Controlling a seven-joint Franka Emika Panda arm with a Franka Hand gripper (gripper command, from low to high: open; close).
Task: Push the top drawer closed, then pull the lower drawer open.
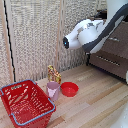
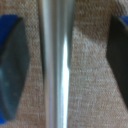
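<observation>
The fingers (image 2: 11, 65) stood open, 1 dark pad on each side of a thin silver bar handle (image 2: 56, 65), which ran between them with clear gaps on both sides, touching neither. Behind the handle lay a blurred brown front, close beyond the fingertips. In the exterior view the arm (image 1: 87, 35) reached toward the dark dresser and hid the fingers, so I cannot tell which drawer's handle they straddled. The lower drawer (image 1: 107, 64) sat below where the arm disappeared, and it looked shut, its front not drawn out. By my judgement neither of the 2 steps showed as finished: nothing was gripped, and the pull on the lower drawer was not yet done.
</observation>
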